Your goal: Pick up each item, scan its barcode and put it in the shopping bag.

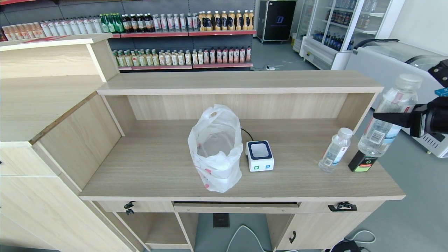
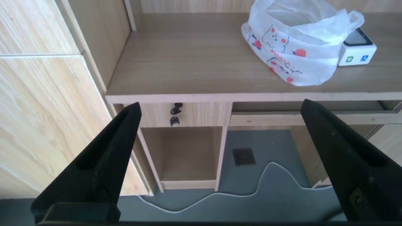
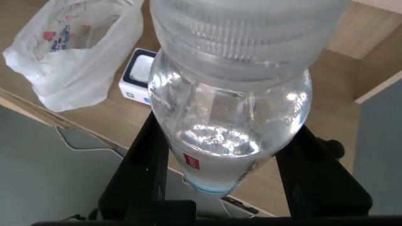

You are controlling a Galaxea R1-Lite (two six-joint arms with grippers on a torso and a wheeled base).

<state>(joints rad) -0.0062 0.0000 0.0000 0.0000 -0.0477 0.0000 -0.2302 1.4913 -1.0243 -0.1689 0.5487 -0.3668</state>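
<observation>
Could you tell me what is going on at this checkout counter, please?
The robot is checking out groceries. Its right gripper is shut on a water bottle, held in the air above the right end of the counter. Another water bottle and a dark labelled container stand there. The open shopping bag sits mid-counter with the barcode scanner beside it. The left gripper is open and empty, in front of the counter.

The scene is lit brightly and evenly. Sharp white glints are thrown on the water bottle [image 3: 251, 81] clamped in the right gripper [image 3: 227, 150]. Well to that gripper's left, only a faint, soft shadow is cast by the shopping bag [image 1: 217, 150] on the counter [image 1: 297, 175]. The recess under the upper shelf [image 1: 238, 82] is slightly shaded. Straight counter edges are bowed toward the head view's borders.
</observation>
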